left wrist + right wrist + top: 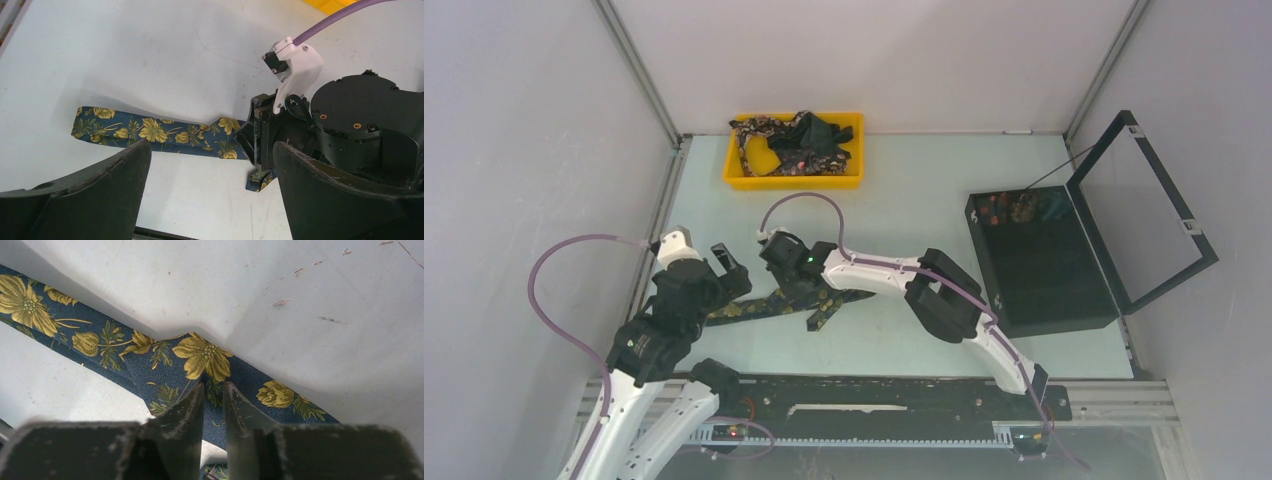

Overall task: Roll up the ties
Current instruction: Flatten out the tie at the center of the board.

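One tie, dark blue with yellow flowers, lies flat on the table between my arms. It also shows in the left wrist view and the right wrist view. My right gripper presses down on its middle with the fingers nearly together but pinches no fabric. A short piece of the tie sticks out below that gripper. My left gripper is open and empty just short of the tie's left part. More ties lie tangled in the yellow tray.
The yellow tray stands at the back of the table. A black hinged box with its lid raised stands at the right, with small patterned things in its far end. The frame rail runs along the near edge.
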Controlling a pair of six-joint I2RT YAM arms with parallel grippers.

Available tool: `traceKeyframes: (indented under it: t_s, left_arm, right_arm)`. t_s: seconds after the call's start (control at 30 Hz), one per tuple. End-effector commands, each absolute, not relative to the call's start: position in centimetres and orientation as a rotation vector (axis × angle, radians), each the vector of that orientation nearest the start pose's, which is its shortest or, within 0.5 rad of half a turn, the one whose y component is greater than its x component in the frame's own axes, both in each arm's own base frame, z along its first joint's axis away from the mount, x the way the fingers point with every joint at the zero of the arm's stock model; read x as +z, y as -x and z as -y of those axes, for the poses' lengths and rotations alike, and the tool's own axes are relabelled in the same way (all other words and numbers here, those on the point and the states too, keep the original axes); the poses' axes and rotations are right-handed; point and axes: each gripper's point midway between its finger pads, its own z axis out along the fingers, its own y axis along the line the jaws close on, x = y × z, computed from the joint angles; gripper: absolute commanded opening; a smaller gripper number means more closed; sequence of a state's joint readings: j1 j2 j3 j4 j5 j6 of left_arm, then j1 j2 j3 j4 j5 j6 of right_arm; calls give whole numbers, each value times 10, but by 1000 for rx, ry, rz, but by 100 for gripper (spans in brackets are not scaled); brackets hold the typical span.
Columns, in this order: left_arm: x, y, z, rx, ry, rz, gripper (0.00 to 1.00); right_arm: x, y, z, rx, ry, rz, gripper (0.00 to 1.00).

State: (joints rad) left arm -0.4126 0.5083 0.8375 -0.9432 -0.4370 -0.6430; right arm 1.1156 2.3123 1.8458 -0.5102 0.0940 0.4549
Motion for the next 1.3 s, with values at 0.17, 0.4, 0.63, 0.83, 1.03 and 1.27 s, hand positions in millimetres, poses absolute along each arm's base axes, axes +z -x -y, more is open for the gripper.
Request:
traceKeyframes:
  t_s: [0.17,0.4,0.63,0.83,1.03,1.27]
  left_arm:
    - [215,-192,26,-152,479,-2039,98]
    - [216,-191,25,-157,482,-2032,98]
    - [218,-191,24,-157,487,-2022,98]
    - [218,-190,23,-159,492,-2016,98]
    - [218,-190,23,-157,492,-2019,98]
    - [219,-190,22,-155,500,-2009,98]
  right_arm:
    - [38,-233,-513,538,855,-2463,67]
    - [12,-228,-512,467,876,-2505,65]
    - [-3,-232,-499,346,892,-2507,48]
    - [-8,-237,-491,280,906,-2494,23]
    - [-4,-244,-487,245,920,-2467,3]
    - [52,-262,-486,313,902,-2378,2]
